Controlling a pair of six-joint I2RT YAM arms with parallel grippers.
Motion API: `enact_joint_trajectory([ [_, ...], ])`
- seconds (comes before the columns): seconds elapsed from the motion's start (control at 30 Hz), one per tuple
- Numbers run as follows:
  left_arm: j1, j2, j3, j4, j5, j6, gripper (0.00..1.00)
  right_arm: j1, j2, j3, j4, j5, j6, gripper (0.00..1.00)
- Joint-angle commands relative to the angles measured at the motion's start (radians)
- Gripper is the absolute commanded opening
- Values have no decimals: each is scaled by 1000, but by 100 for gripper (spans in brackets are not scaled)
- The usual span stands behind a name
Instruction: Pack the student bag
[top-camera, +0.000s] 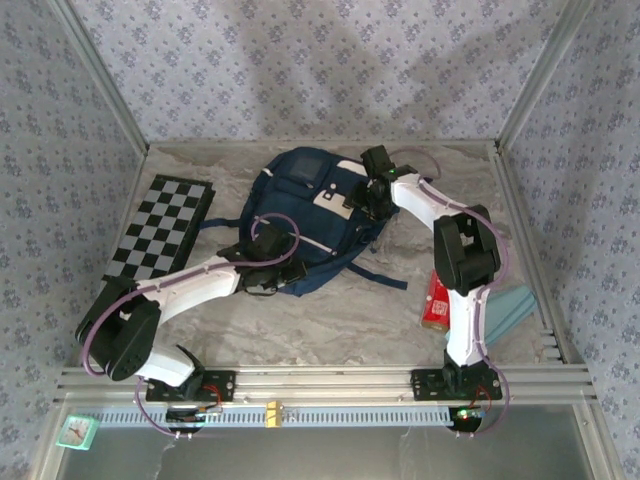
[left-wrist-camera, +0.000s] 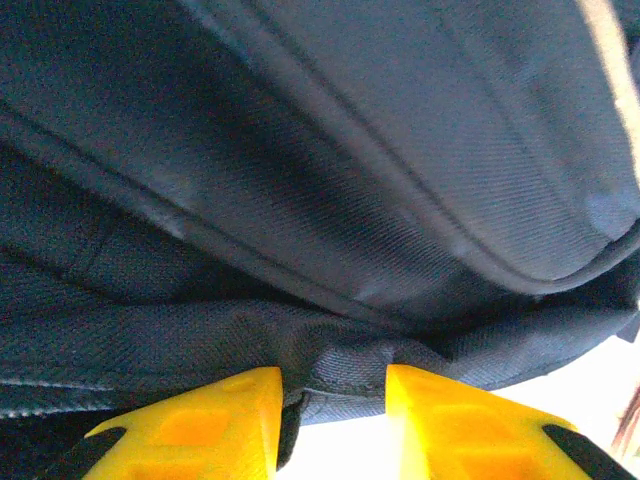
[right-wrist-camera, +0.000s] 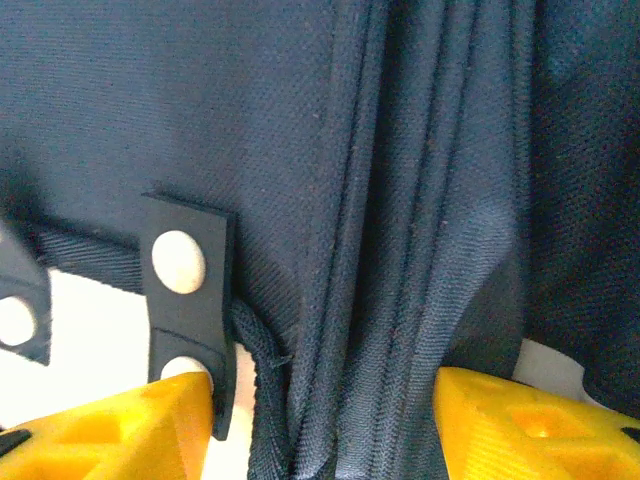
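Observation:
The student bag (top-camera: 305, 205), a navy backpack with white patches, lies mid-table with its straps trailing toward the front. My left gripper (top-camera: 268, 262) is at the bag's near-left edge. In the left wrist view a fold of the bag's hem (left-wrist-camera: 340, 365) bunches between the yellow fingers (left-wrist-camera: 200, 430), and the left gripper (left-wrist-camera: 335, 385) is closing on it. My right gripper (top-camera: 372, 195) is at the bag's right side. In the right wrist view, gathered pleats of bag fabric (right-wrist-camera: 400, 250) fill the gap of the right gripper (right-wrist-camera: 325, 385), beside a dark tab with white snaps (right-wrist-camera: 182, 290).
A folded checkerboard (top-camera: 160, 225) lies left of the bag. A red box (top-camera: 436, 300) and a pale blue flat item (top-camera: 512, 308) sit by the right arm's base. Metal frame posts and patterned walls enclose the table.

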Motion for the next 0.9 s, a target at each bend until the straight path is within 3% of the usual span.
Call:
enact_joint_trajectory([
  [0.0, -10, 20, -36, -39, -12, -8, 33, -10, 64, 37, -49, 72, 16, 58],
  [0.2, -8, 47, -65, -44, -41, -6, 31, -20, 93, 45, -14, 76, 11, 44],
  [0.5, 21, 80, -60, -65, -72, 29, 30, -40, -1, -60, 139, 61, 3, 2],
  [0.67, 54, 90, -57, -36, -77, 60, 30, -49, -69, -107, 173, 4, 8, 0],
  [0.87, 153, 126, -13, 29, -86, 154, 29, -56, -260, -274, 304, -92, 107, 0],
])
